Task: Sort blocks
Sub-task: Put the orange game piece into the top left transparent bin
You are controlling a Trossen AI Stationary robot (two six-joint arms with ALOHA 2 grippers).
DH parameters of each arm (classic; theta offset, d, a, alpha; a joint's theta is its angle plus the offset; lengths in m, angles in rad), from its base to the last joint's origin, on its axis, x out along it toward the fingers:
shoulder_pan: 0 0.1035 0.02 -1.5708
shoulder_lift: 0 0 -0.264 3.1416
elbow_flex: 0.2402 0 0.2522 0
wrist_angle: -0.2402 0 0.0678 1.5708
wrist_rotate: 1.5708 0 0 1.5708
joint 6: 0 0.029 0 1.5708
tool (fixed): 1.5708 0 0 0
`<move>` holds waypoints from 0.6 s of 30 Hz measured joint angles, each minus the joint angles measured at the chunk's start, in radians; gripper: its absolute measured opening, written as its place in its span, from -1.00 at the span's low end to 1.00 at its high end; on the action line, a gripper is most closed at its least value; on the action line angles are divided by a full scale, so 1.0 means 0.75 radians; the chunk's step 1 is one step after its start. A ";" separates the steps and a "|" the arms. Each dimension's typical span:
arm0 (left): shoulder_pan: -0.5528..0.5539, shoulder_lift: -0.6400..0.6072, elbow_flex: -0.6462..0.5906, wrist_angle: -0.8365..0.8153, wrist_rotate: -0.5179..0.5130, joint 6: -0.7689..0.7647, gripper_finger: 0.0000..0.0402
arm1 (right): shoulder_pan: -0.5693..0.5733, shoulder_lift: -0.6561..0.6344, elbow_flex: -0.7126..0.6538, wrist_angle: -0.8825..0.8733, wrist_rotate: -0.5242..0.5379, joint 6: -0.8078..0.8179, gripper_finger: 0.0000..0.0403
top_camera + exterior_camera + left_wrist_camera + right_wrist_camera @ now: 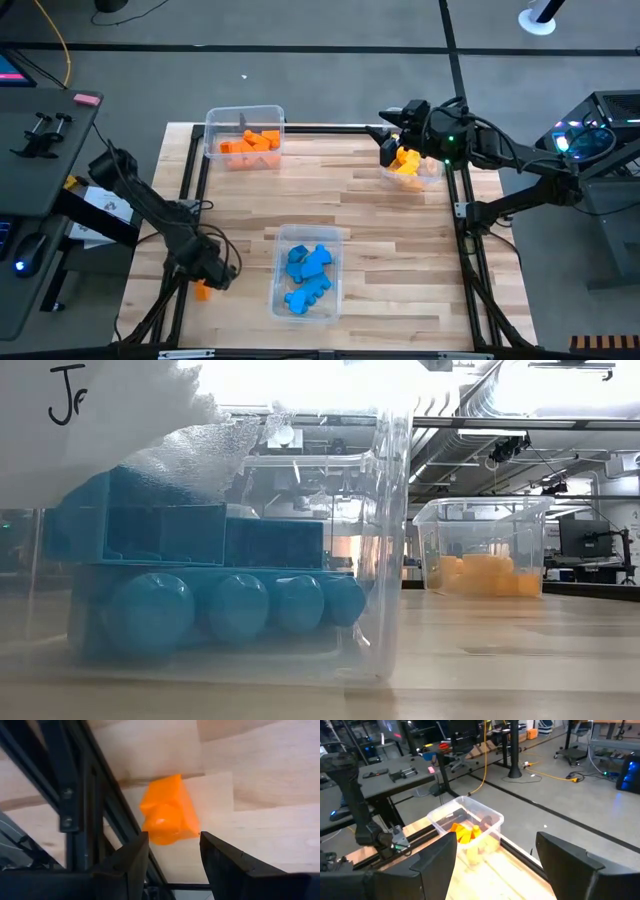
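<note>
1. The left gripper [207, 272] sits low at the table's left front corner, beside the dark frame rail [188, 215]; its fingers [131, 860] stand spread, and a single orange block [167, 816] lies on the wood just past the tips, not pinched; from above the same orange block [202, 291] shows at the table's edge, just beside the gripper.
2. At the back left stands a clear bin [245, 116] holding the orange blocks [251, 144]; the right wrist view sees that same bin [467, 820] across the table.
3. Near the front centre a second clear bin [307, 234] holds the blue blocks [308, 273]; the low view looks straight through its wall [392, 540] at blue studded pieces [200, 575] pressed close to the camera.
4. At the back right a third bin [432, 176] holds yellow and orange blocks [405, 162]; the low view shows it [485, 512] farther off with a yellow-orange mass inside.
5. The right gripper [383, 124] hovers over the table's back edge just beside that third bin; its fingers [435, 857] are spread wide with nothing between them.
</note>
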 joint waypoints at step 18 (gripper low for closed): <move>-0.047 -0.020 0.012 -0.072 -0.014 -0.027 -0.19 | 0.000 0.000 0.000 -0.028 -0.001 0.000 0.34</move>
